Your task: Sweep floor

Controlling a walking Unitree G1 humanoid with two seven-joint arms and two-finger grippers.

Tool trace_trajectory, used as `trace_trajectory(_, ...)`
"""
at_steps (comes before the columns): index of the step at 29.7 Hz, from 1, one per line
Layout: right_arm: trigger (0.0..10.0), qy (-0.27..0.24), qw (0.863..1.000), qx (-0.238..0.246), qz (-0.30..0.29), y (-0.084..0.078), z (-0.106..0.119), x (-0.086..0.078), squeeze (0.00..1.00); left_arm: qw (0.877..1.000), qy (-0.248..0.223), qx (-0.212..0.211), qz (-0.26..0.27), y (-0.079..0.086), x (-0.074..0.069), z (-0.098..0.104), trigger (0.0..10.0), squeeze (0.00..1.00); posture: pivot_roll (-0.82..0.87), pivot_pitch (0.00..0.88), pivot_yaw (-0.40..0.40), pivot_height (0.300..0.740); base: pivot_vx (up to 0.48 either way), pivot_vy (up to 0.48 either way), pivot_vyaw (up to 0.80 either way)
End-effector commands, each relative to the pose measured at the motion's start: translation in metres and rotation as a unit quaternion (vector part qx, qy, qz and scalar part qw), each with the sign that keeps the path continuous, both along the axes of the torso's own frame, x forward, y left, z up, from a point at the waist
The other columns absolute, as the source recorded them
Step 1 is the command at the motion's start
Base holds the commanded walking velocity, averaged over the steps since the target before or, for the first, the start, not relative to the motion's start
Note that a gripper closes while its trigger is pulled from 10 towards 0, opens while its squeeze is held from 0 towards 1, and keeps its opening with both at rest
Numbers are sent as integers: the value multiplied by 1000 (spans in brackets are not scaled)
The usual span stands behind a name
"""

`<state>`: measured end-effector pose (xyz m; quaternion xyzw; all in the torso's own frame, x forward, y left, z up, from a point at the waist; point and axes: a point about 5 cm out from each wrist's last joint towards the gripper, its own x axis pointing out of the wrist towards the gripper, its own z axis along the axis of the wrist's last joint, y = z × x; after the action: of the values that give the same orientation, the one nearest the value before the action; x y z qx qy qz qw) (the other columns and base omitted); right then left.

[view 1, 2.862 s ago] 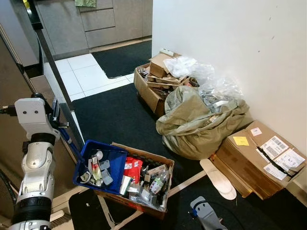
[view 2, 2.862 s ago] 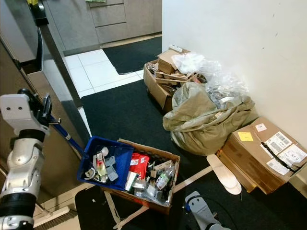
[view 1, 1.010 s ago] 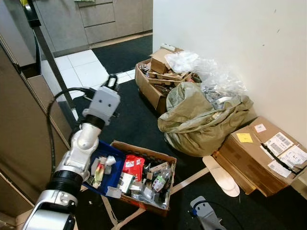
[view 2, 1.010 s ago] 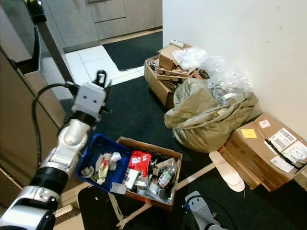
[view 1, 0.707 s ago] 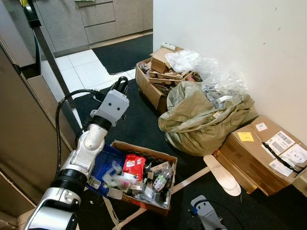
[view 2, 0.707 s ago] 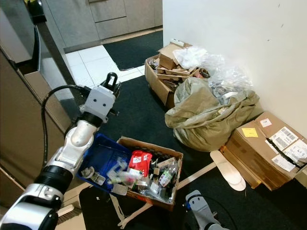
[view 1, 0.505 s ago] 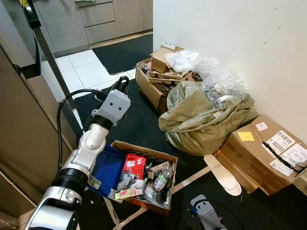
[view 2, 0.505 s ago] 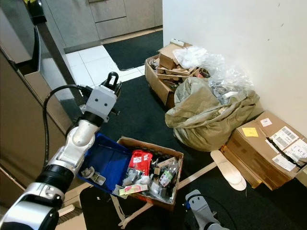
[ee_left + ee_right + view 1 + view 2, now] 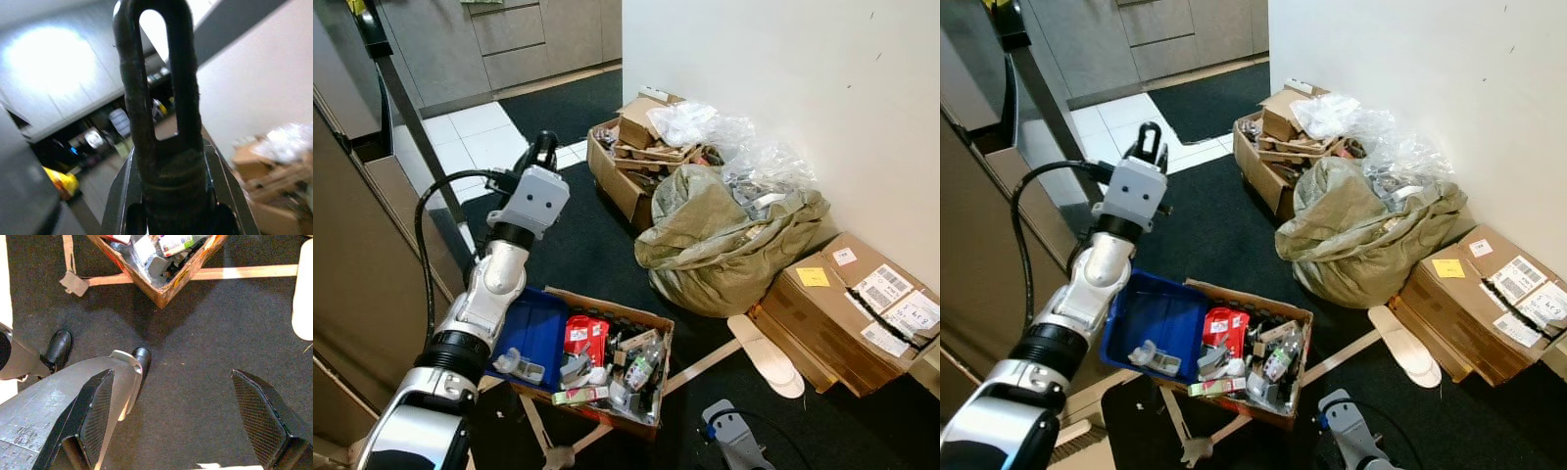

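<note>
left tool: pressed together, raised over black carpet floor. right tool: spread, idle. risk: elbow knocking blue plastic tray (broom bristles perhaps bottom-left, unclear).

The floor has dark carpet and white tiles. On it lie cardboard boxes, a stuffed olive bag, a blue tray and a pale insole.
</note>
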<state>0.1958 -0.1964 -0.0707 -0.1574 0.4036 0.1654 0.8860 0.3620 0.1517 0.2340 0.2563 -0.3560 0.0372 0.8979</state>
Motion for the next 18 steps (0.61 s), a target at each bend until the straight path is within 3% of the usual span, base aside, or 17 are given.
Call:
trace_trajectory(1, 10000, 5, 1000, 11, -3, 4, -3, -6, 0, 995, -26, 89, 36, 15, 2, 13, 10000, 0, -146, 113, 63, 740, 0, 0, 0)
trace_trajectory(18, 10000, 5, 1000, 11, -3, 2, -3, -7, 0, 981, -57, 187, 10, 3, 3, 18, 10000, 0, -147, 109, 66, 740, 0, 0, 0)
